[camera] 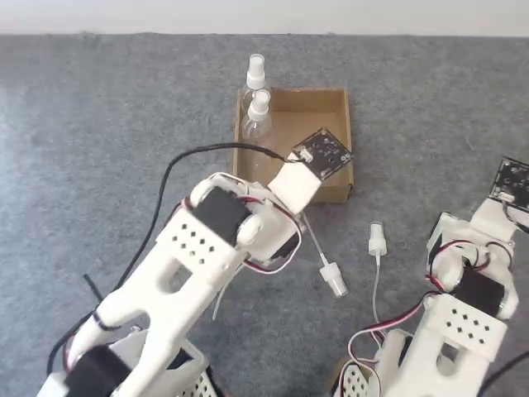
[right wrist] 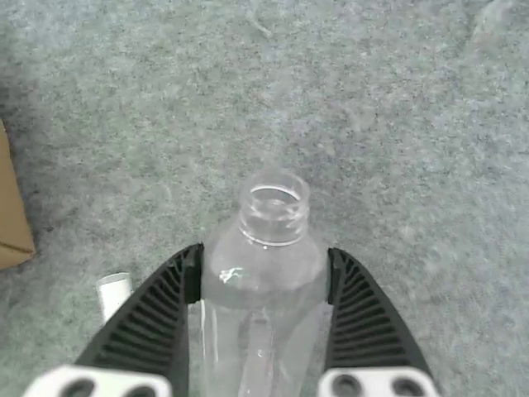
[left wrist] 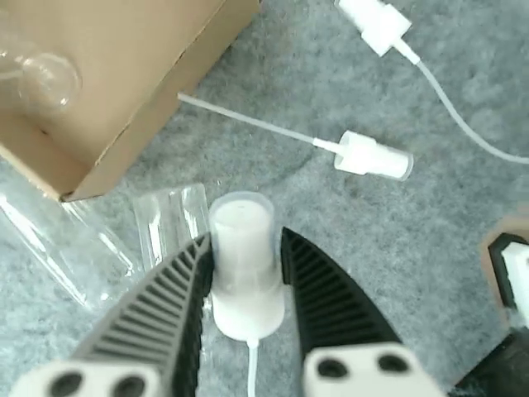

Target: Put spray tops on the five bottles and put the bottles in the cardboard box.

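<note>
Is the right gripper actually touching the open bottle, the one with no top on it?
Touching. The right wrist view shows the right gripper closed on the bottle, both fingers pressed against its sides, no gap.

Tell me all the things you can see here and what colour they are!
Cardboard box: one, brown, at the far middle of the mat.
Topped bottles: two, clear with white spray tops, upright at the box's far left corner; one is inside, the other cannot be told.
Loose spray tops: two, white with thin tubes, lying on the mat in front of the box.
Lying bottles: seemingly two, clear, on the mat by a box corner.
Mat: one, grey, covering the table.
Left gripper: black fingers, shut on a white spray top.
Right gripper: black fingers, shut on a clear open bottle with no top.
</note>
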Motion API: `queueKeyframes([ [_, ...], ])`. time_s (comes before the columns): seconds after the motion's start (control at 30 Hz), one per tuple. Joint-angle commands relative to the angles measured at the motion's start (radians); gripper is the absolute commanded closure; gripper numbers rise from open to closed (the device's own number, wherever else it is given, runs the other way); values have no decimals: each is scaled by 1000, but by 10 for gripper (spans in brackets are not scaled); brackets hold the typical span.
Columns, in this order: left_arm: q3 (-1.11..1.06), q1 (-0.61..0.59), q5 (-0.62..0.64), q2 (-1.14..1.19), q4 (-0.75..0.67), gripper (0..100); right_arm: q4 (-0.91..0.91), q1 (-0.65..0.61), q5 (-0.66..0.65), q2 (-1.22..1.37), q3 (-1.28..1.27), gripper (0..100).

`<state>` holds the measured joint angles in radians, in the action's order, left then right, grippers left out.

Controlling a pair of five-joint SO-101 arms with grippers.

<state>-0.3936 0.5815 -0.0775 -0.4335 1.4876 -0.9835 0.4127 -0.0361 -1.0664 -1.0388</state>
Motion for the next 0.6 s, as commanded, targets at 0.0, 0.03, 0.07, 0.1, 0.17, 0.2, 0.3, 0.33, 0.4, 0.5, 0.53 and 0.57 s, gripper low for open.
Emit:
queueKeyframes([
  [0.0, -28, -6, 12, -109, -34, 981, -25, -50, 0, -19, 21, 956],
  [0.03, -44, -6, 12, -126, -44, 981, -28, -59, -2, -21, 21, 956],
  [0.07, -58, -6, 12, -146, -54, 981, -28, -64, -2, -21, 21, 956],
  [0.1, -71, -6, 12, -164, -64, 981, -27, -65, -2, -21, 21, 956],
  [0.17, -97, -6, 12, -207, -80, 981, -27, -67, -2, -21, 21, 957],
  [0.2, -108, -6, 12, -226, -86, 981, -27, -67, -2, -21, 21, 957],
  [0.3, -136, -8, 12, -278, -103, 981, -28, -67, -2, -21, 21, 957],
  [0.33, -147, -8, 12, -295, -109, 981, -28, -67, -2, -22, 21, 957],
  [0.4, -170, -8, 12, -324, -124, 981, -39, -67, -2, -47, 21, 957],
  [0.5, -202, -8, 12, -364, -149, 981, -90, -68, -2, -136, 21, 955],
  [0.53, -208, -8, 12, -374, -155, 981, -101, -68, -2, -173, 21, 954],
  [0.57, -211, -8, 12, -384, -155, 981, -113, -68, -2, -209, 21, 954],
])
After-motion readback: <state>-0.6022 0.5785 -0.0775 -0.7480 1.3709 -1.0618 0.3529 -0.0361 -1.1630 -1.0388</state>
